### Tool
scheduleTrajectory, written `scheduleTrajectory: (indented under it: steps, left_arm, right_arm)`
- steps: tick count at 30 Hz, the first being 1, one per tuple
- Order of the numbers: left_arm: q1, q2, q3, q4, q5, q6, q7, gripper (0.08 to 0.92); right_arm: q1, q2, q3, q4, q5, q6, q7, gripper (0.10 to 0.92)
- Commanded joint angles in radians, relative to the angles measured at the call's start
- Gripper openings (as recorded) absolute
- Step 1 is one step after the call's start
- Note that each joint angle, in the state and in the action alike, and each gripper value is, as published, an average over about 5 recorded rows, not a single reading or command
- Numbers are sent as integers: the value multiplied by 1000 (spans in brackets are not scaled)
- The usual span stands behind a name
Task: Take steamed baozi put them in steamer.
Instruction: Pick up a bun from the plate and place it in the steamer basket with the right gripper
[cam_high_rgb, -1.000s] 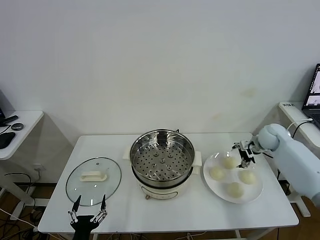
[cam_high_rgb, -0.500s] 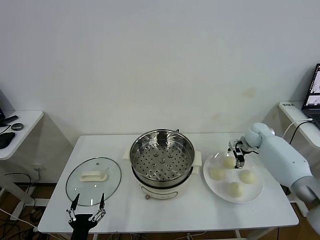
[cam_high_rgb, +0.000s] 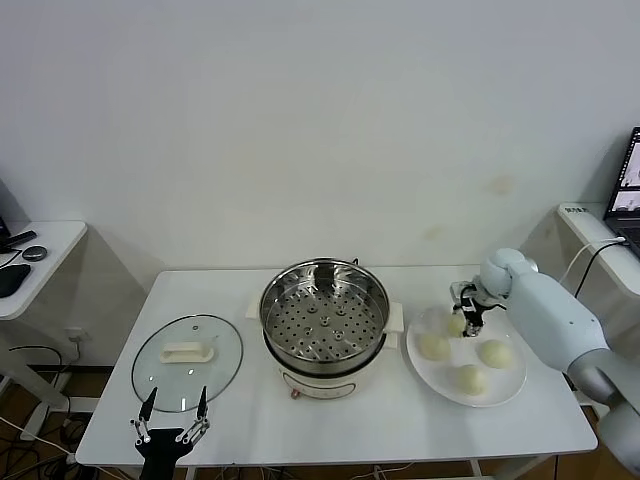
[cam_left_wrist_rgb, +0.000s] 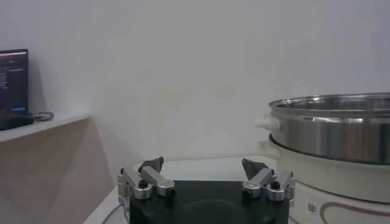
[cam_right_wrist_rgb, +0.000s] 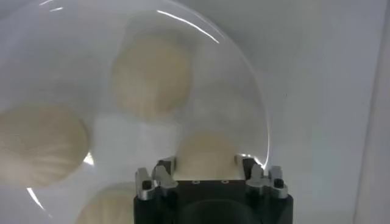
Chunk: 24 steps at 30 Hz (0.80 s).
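Several steamed baozi, pale cream buns, lie on a white plate at the table's right. My right gripper reaches down onto the bun at the plate's back. In the right wrist view that bun fills the gap of the right gripper, with a finger against each side. Other buns rest loose on the plate. The steamer, a shiny steel pot with a perforated floor, stands empty at the table's middle. My left gripper waits open at the front left edge.
A round glass lid with a white handle lies flat left of the steamer. The left wrist view shows the steamer's wall close by the left gripper. A side desk stands at far left, a laptop at far right.
My right arm has swung left and down over the plate's back bun, and its fingers have come in against it. The left arm has stayed put.
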Motion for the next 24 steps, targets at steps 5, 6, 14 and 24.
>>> scheduleTrajectory:
  steps: [5, 6, 14, 24]
  left_arm:
    - [4, 0, -3, -4, -1, -2, -3, 823]
    - [4, 0, -3, -4, -1, -2, -3, 823]
    - [0, 7, 2, -17, -7, 1, -1, 823]
    - [-12, 21, 8, -35, -19, 2, 0, 823]
  right_arm:
    - [24, -20, -19, 25, 31, -8, -9, 545]
    - [32, -29, -27, 38, 47, -8, -12, 530]
    - [205, -140, -170, 224, 277, -13, -33, 435]
    - [678, -98, -486, 380, 572, 62, -100, 441]
